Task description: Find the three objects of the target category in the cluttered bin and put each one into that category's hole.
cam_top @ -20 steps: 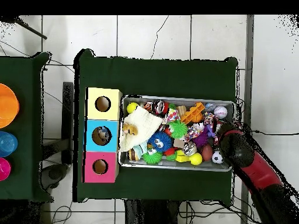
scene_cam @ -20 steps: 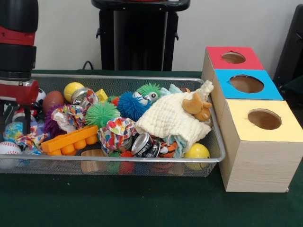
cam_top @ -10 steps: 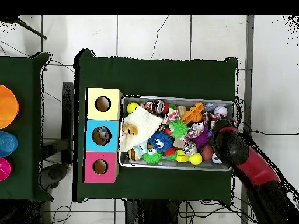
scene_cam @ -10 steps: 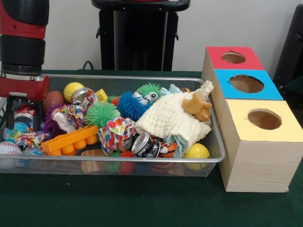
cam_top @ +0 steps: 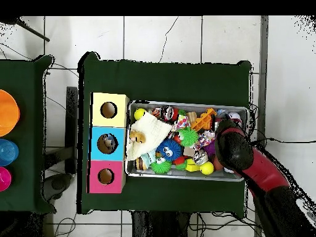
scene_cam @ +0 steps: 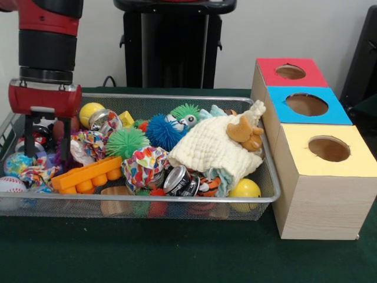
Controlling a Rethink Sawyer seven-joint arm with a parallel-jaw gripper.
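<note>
The wire mesh bin point(scene_cam: 147, 200) lies across the table, full of toys; it also shows in the overhead view point(cam_top: 185, 177). My gripper point(scene_cam: 46, 153) hangs over the bin's left end, open, its two dark fingers point(scene_cam: 28, 138) just above the toys and holding nothing. In the overhead view the arm point(cam_top: 237, 151) covers the bin's right end and hides the gripper. No see-through plastic bottle shows; any are hidden under the clutter. The blue-topped hole point(scene_cam: 306, 104) sits in the middle wooden box; in the overhead view point(cam_top: 108, 143) something pale shows inside it.
A cream cloth point(scene_cam: 212, 147) with a tan plush toy point(scene_cam: 244, 132) covers the bin's right part. Silver cans point(scene_cam: 179, 180) point(scene_cam: 103, 118), spiky balls point(scene_cam: 162, 132), an orange brick point(scene_cam: 85, 174) and balls fill the rest. Red-topped point(scene_cam: 290, 71) and yellow-topped point(scene_cam: 328, 148) holes flank the blue one.
The arm has moved along the bin toward its middle, rightward in the front view, and risen a little. The gripper stays open. The toys have not visibly moved.
</note>
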